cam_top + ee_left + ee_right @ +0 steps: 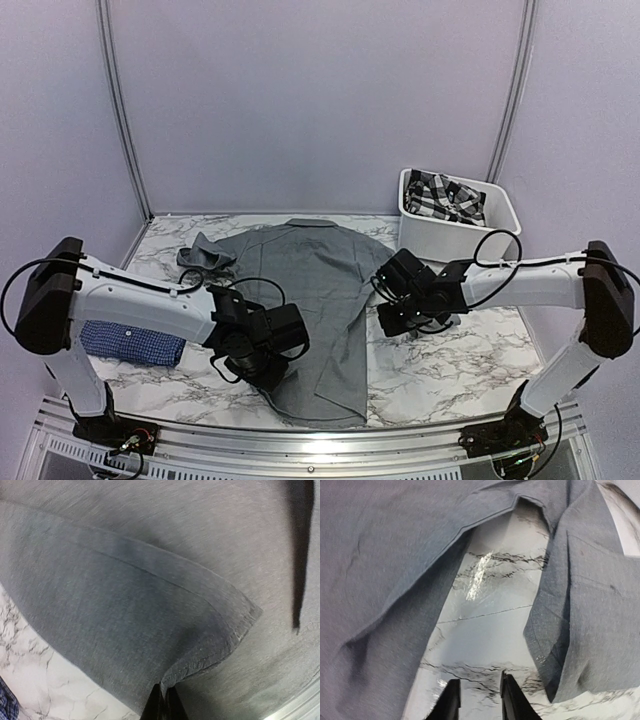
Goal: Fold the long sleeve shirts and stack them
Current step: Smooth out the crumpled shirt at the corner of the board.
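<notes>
From above, the fingertips of the left tool [258, 368] are hidden beneath its own black wrist, and those of the right tool [393, 316] are little clearer, so the wrist views settle both. In the left wrist view the left tool [162, 695], cut off at the bottom edge, is pressed together and pinches the stitched hem of the grey shirt [150, 605], whose cloth stands up in a soft fold at the grip. The right tool [479, 681] is slightly spread, with only bare marble between its dark fingers [451, 700] and grey cloth lying to either side. The grey shirt [310, 290], a plain matte weave, lies spread at the centre of the white, grey-veined marble table [450, 360], with its collar toward 12 o'clock and one sleeve bunched at 10 o'clock. The other sleeve is hard to make out. The dark blue checked shirt [130, 343] is a folded rectangle at 8 o'clock, partly covered by the left arm. At 2 o'clock a white rectangular bin [455, 243] holds a crumpled black-and-white plaid cloth [445, 195]; what kind of garment it is cannot be told. Two shirts lie on the table, beside one bin.
</notes>
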